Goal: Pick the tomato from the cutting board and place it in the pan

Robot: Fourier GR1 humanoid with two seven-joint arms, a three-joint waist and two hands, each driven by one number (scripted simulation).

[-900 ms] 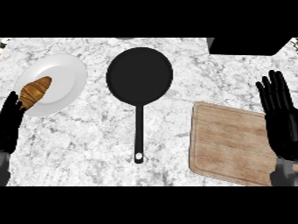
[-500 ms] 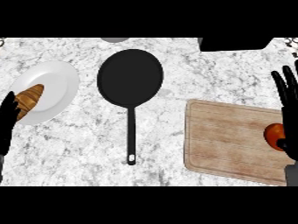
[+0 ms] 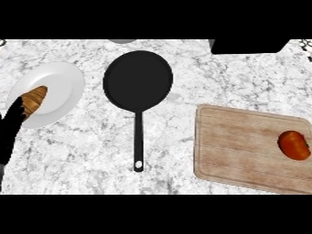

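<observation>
A red tomato (image 3: 294, 145) lies on the right part of the wooden cutting board (image 3: 243, 146), at the right of the marble counter. The black pan (image 3: 138, 80) sits empty in the upper middle, its long handle (image 3: 138, 144) pointing toward me. My left hand (image 3: 1, 134) shows at the lower left edge, fingers straight and pointing up, holding nothing; its fingertips overlap the white plate's near rim. My right hand shows nowhere in the view.
A white plate (image 3: 58, 87) with a croissant (image 3: 33, 100) on it stands left of the pan. A dark block (image 3: 247, 45) sits at the back right edge, and a grey round object (image 3: 122, 40) peeks in at the top.
The right hand, which stood over the board's right side and hid the tomato, has left the view. The tomato now shows in full. The view has shifted, and the left hand sits slightly further in.
</observation>
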